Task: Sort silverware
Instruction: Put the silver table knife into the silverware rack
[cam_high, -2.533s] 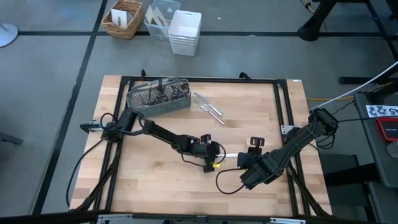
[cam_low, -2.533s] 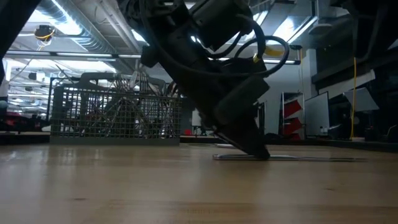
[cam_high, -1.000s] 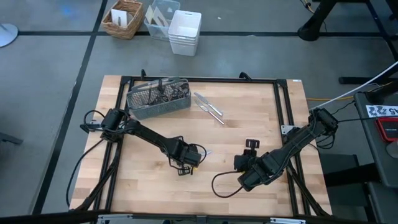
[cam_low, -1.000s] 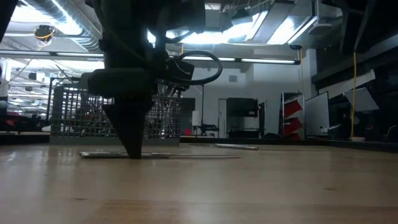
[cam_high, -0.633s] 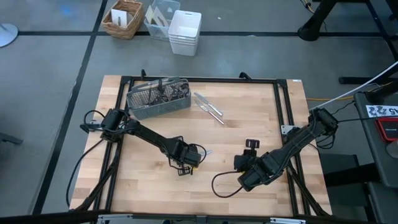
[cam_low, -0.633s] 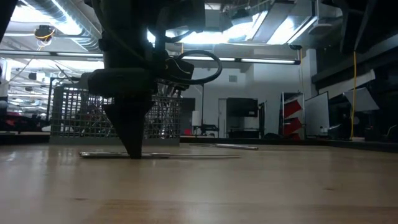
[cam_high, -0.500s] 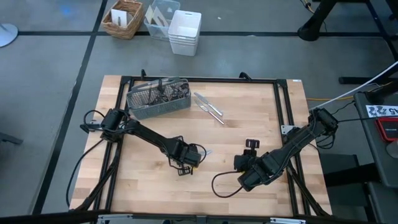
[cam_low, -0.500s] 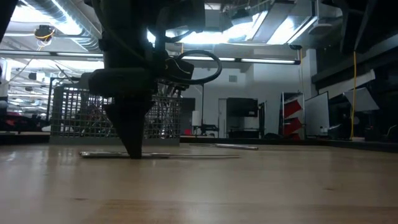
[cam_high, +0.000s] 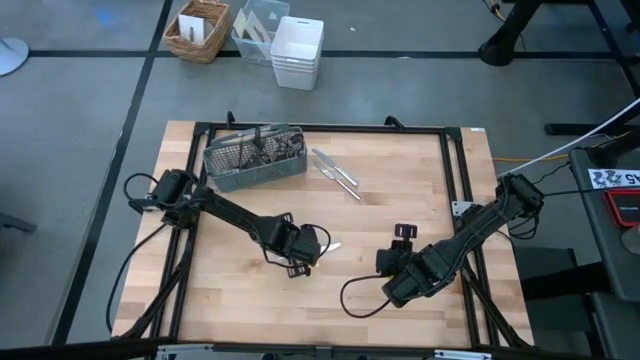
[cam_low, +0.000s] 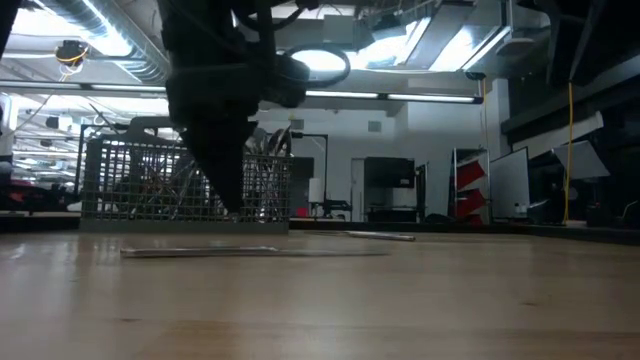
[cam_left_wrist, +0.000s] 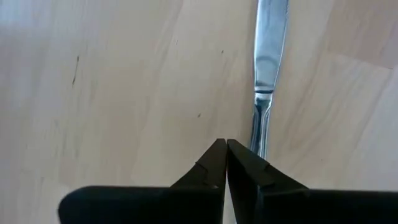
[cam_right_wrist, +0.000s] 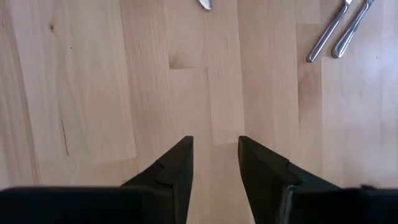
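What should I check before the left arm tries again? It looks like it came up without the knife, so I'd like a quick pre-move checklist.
1. Left gripper holding the knife: not ok; the fingers are shut together with nothing between them, and the knife lies flat on the table beside them.
2. Left gripper clear of the table: ok; in the low view it hangs above the wood.
3. Jaws open for a new grasp: not ok; shut.
4. Right gripper out of the way: ok; open, empty, off to the right.
5. Caddy upright and reachable: ok.
6. Other loose silverware clear of the path: ok; it lies beside the caddy.
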